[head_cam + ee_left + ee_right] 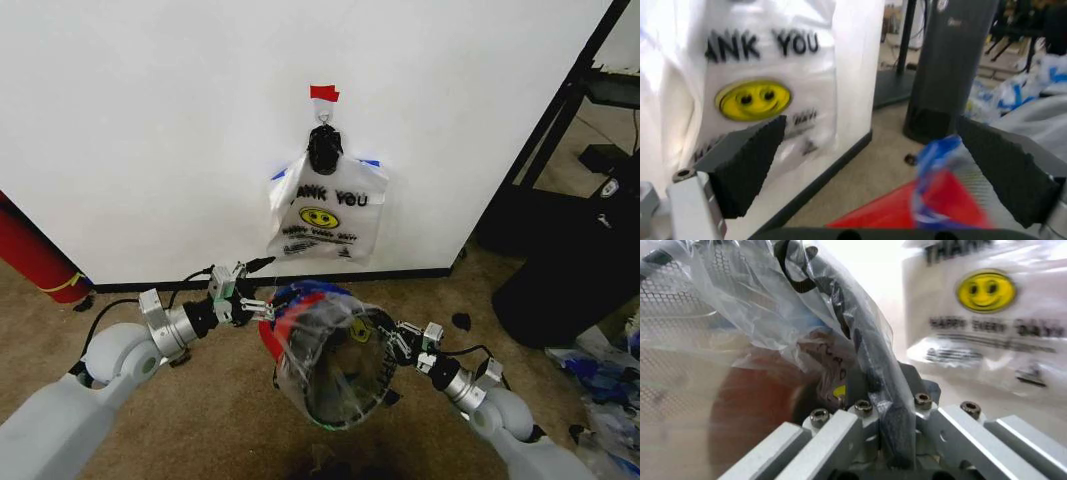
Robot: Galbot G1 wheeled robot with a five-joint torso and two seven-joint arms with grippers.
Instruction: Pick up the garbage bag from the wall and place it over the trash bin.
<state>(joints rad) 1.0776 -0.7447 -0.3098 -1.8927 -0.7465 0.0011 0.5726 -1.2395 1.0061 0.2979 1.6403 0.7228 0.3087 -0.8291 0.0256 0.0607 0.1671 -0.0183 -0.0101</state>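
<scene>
Right wrist view: right tool (pixel 890 405) clamps garbage bag (pixel 753 305); left tool (pixel 887 165) gapes wide, empty.

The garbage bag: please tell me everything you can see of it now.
The garbage bag is thin, crinkly, see-through plastic with blue patches near the left gripper. It is draped over the mouth of the trash bin, whose mesh wall shows through it, and loose folds hang at the rim. The right gripper is shut on the bag's plastic. The left gripper is open beside the blue part, on the wall side.
</scene>
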